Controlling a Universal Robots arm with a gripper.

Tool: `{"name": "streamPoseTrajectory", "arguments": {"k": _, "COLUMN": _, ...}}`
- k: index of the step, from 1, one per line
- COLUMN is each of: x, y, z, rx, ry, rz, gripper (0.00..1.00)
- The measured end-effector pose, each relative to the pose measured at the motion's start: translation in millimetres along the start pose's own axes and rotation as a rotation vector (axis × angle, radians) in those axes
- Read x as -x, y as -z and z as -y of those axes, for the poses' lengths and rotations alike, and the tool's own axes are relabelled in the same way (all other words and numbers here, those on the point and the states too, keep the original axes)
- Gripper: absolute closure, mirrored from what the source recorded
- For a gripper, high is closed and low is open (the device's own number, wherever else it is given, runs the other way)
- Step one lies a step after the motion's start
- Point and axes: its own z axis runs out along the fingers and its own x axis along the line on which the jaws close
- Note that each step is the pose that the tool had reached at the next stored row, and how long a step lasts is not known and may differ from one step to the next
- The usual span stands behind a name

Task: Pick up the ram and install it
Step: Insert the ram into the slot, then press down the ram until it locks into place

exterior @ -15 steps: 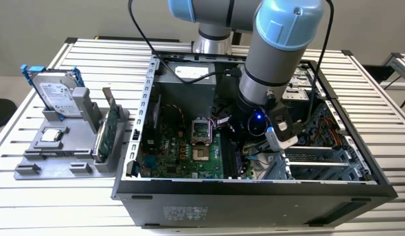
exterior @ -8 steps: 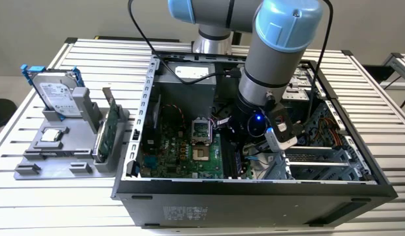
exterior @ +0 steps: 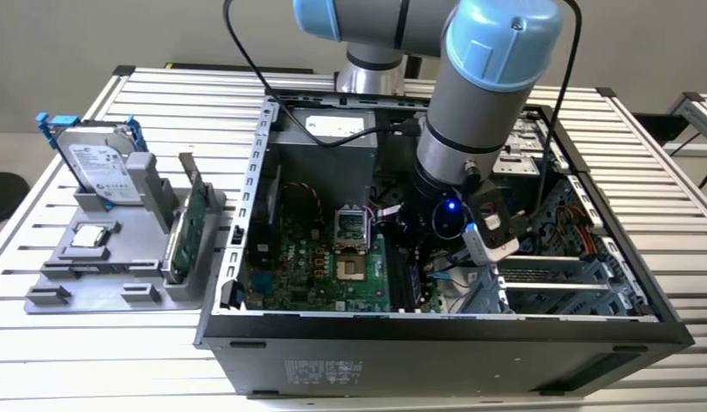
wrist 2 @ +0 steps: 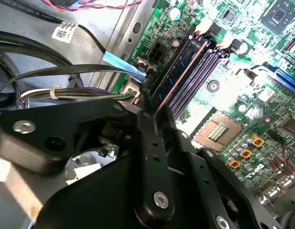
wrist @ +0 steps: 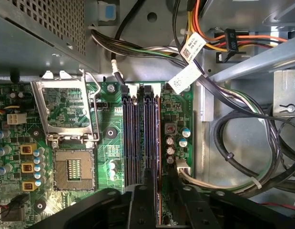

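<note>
The gripper (wrist 2: 152,117) is open at the ram (wrist 2: 178,78), which stands edge-down in a motherboard (wrist: 114,143) memory slot.

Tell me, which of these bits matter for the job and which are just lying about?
In the job: ram, pincer, memory slots.
Lying about: hard drive, green card, processor socket, cables.
</note>
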Motion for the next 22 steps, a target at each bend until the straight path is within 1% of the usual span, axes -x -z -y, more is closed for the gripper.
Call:
{"name": "streamPoseTrajectory", "arguments": {"k": 2, "x": 0.0, "y": 0.4, "z": 0.0, "rx": -0.0004, "ry": 0.001, "rz": -0.0001, "gripper": 0.00}}
{"name": "streamPoseTrajectory", "arguments": {"k": 3, "x": -0.1, "y": 2.0, "z": 0.1, "rx": -0.0004, "ry": 0.001, "rz": 0.0000, "gripper": 0.00}}
{"name": "streamPoseTrajectory", "arguments": {"k": 5, "x": -0.1, "y": 10.0, "z": 0.1, "rx": -0.0002, "ry": 0.001, "rz": -0.0002, "gripper": 0.00}}
{"name": "streamPoseTrajectory", "arguments": {"k": 7, "x": -0.2, "y": 14.2, "z": 0.1, "rx": 0.0001, "ry": 0.001, "rz": -0.0003, "gripper": 0.00}}
{"name": "streamPoseTrajectory", "arguments": {"k": 13, "x": -0.4, "y": 40.9, "z": 0.3, "rx": -0.0001, "ry": 0.001, "rz": -0.0003, "gripper": 0.00}}
{"name": "streamPoseTrajectory", "arguments": {"k": 17, "x": -0.4, "y": 41.7, "z": 0.3, "rx": -0.0010, "ry": 0.001, "rz": -0.0002, "gripper": 0.00}}
{"name": "streamPoseTrajectory", "arguments": {"k": 18, "x": -0.4, "y": 41.7, "z": 0.3, "rx": -0.0010, "ry": 0.001, "rz": -0.0002, "gripper": 1.00}}
{"name": "streamPoseTrajectory", "arguments": {"k": 22, "x": -0.4, "y": 41.7, "z": 0.3, "rx": -0.0018, "ry": 0.001, "rz": -0.0002, "gripper": 1.00}}
